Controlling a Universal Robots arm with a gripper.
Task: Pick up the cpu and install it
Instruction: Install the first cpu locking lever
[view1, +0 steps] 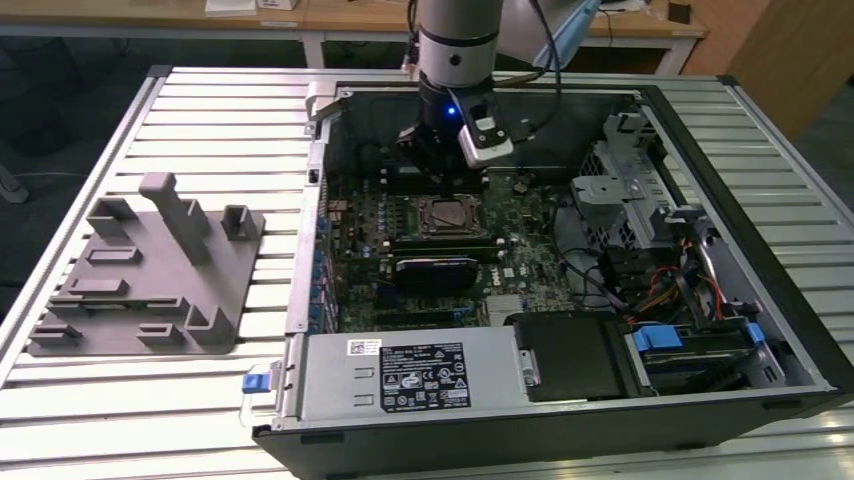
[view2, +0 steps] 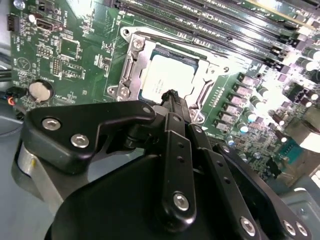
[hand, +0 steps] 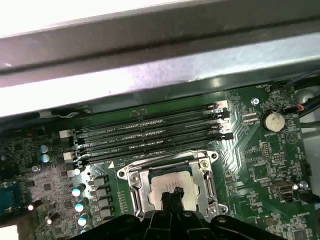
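Observation:
The cpu (view2: 167, 80) is a flat square chip with a silvery-white top. It lies inside the metal-framed socket (view2: 131, 65) on the green motherboard, and it also shows in the first wrist view (hand: 170, 185). My gripper (view2: 172, 96) hangs just above the chip's near edge with its black fingertips drawn together and nothing between them. In the exterior view the gripper (view1: 434, 168) is down inside the open computer case, just behind the socket (view1: 447, 213).
A gray plastic holder block (view1: 147, 270) stands on the slatted table at the exterior view's left. Memory slots (hand: 150, 131) run beside the socket, and a coin battery (hand: 273, 120) sits nearby. The power supply (view1: 414, 375) and drive bays (view1: 694, 350) fill the case's near side.

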